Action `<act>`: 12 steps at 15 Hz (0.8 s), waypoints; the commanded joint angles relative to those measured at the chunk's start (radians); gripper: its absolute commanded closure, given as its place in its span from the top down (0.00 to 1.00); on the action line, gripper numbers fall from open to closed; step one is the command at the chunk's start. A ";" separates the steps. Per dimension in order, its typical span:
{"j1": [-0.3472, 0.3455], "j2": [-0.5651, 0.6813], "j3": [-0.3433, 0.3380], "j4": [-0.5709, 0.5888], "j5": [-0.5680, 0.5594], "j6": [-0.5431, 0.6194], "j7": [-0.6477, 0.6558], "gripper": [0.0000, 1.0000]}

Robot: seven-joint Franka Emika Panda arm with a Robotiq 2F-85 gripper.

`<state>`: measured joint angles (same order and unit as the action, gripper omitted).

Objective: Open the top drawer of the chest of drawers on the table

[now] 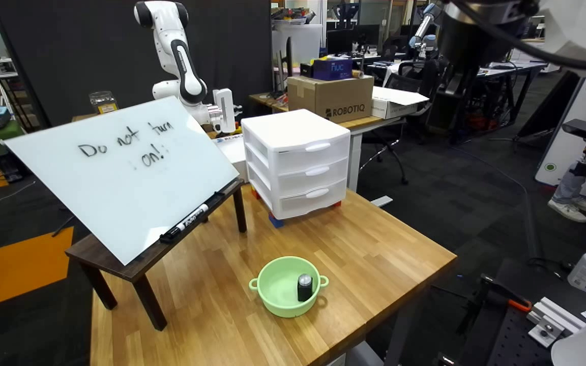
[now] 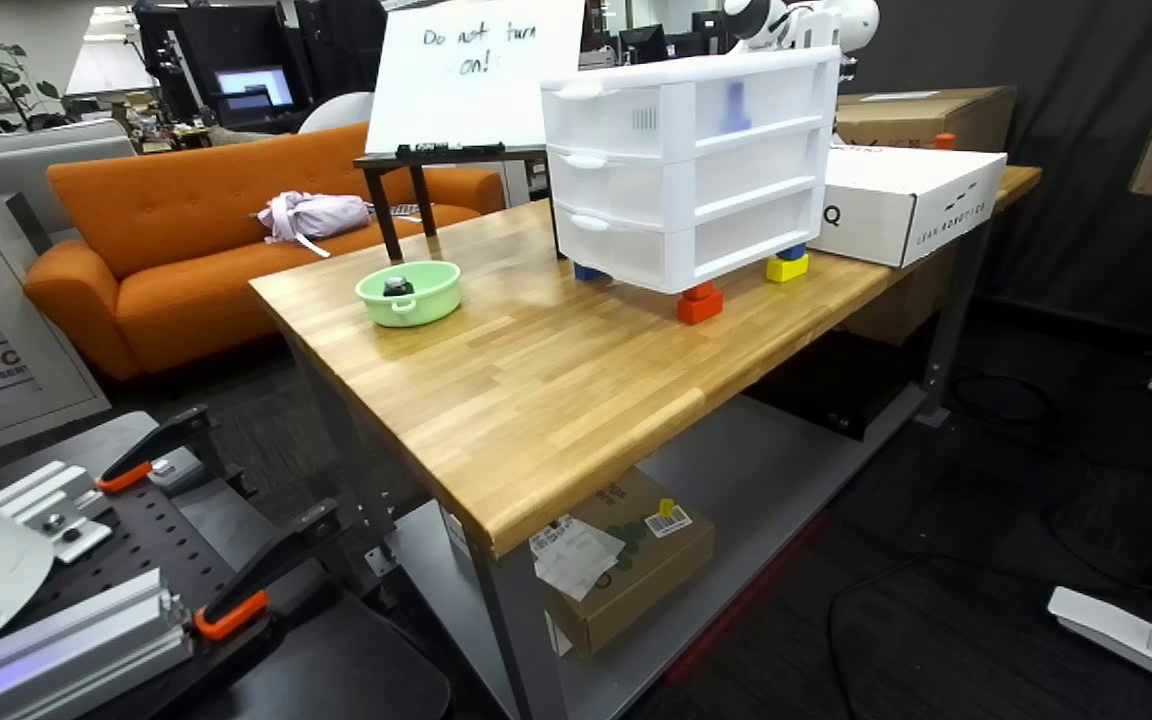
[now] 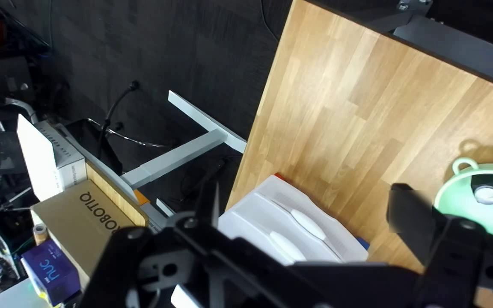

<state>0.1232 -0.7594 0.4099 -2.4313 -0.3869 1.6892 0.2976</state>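
The chest of drawers [image 1: 293, 127] is white plastic with a flat top and stands on the wooden table [image 1: 374, 254], raised on coloured blocks. Its top drawer [image 1: 308, 158] is flush with the unit, pushed in, in both exterior views. In the wrist view the chest [image 3: 268, 214] shows between my fingers with two drawer handles, and its upper part is hidden behind the gripper body. My gripper [image 3: 308, 203] is open, fingers wide apart, nothing between them. In an exterior view the gripper [image 1: 453, 86] hangs in the air at the upper right, well away from the chest.
A green bowl [image 1: 275, 284] holding a dark object [image 1: 304, 287] sits in front of the chest. Beside it a whiteboard [image 1: 120, 168] leans on a small dark table [image 1: 105, 256]. Behind the chest lies a white box [image 2: 896, 200]; another arm [image 1: 178, 61] stands farther back.
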 commanded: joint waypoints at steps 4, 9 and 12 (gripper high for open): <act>0.022 0.009 -0.013 0.006 -0.012 -0.010 0.012 1.00; 0.050 0.082 0.013 0.055 -0.065 -0.075 -0.096 1.00; 0.048 0.143 0.028 0.092 -0.169 -0.121 -0.144 1.00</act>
<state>0.1659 -0.6942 0.4305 -2.4026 -0.4740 1.6430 0.2075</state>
